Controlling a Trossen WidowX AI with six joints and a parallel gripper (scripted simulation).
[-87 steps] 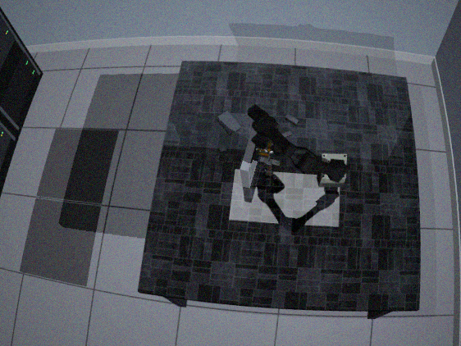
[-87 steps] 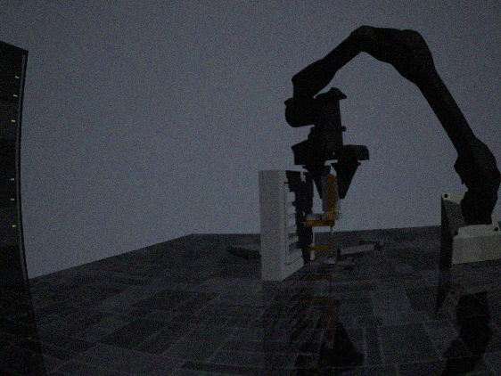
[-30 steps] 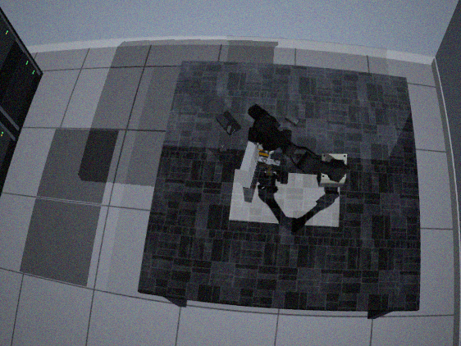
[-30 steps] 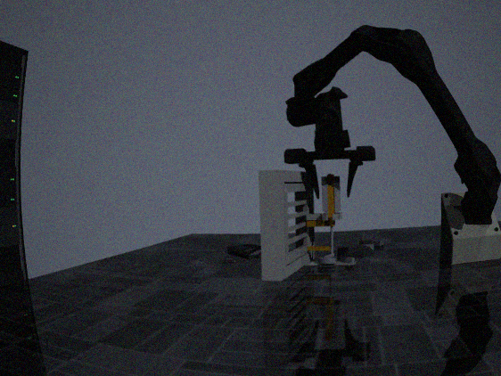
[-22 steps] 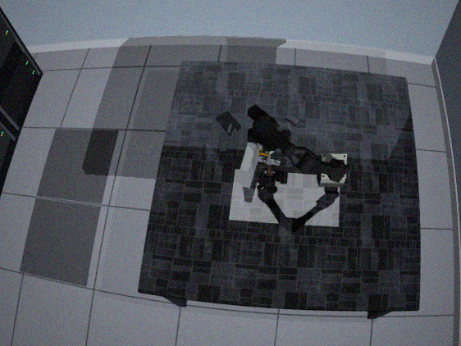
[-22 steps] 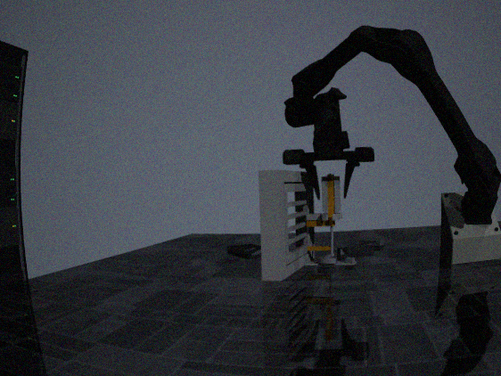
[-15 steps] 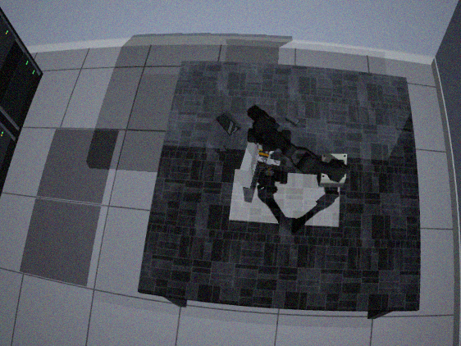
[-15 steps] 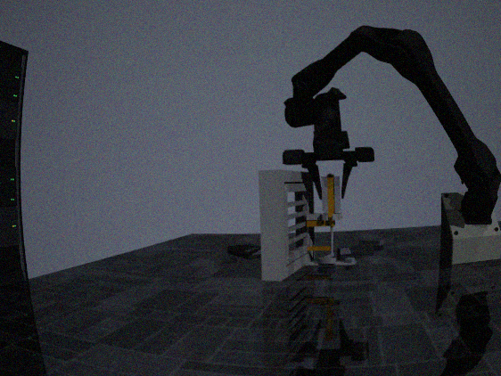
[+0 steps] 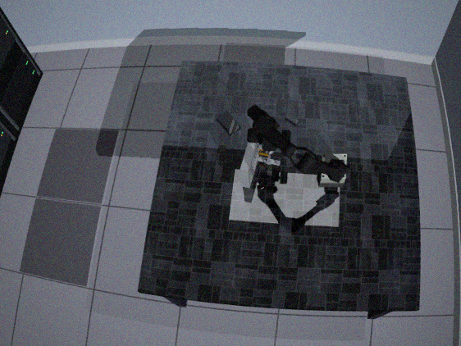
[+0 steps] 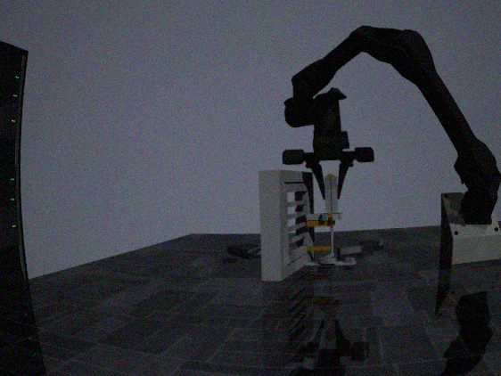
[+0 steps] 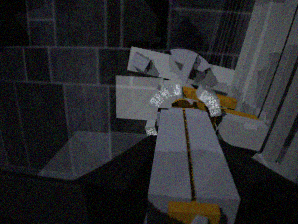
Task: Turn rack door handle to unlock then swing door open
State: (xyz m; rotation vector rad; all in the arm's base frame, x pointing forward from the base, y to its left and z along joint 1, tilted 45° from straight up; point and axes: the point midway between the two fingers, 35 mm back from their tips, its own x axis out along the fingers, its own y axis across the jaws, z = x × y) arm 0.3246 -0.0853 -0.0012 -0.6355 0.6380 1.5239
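The upright handle (image 10: pixel 331 207) (image 11: pixel 172 165) is a pale block with a thin orange-brown line along it, on a thin post beside the door. My gripper (image 10: pixel 331 195) (image 11: pixel 184 146) points down from above and is shut on the handle, with one finger against each side of its upper part. The white slatted panel (image 10: pixel 271 224) (image 9: pixel 248 164) of the rack door and frame stands upright to the left in the exterior view. Orange bars (image 10: pixel 318 249) (image 9: pixel 263 154) reach between the panel and the post. How far the door is open I cannot tell. The arm hides the fingertips in the top view.
The arm's pale base block (image 9: pixel 344 157) (image 10: pixel 474 247) stands to the right. A dark box-like object (image 9: pixel 228 123) (image 10: pixel 244 250) and a small flat object (image 9: pixel 291 120) lie on the dark tiled table (image 9: pixel 287 266) (image 10: pixel 178 312), beyond the door. The arm arches high over the table.
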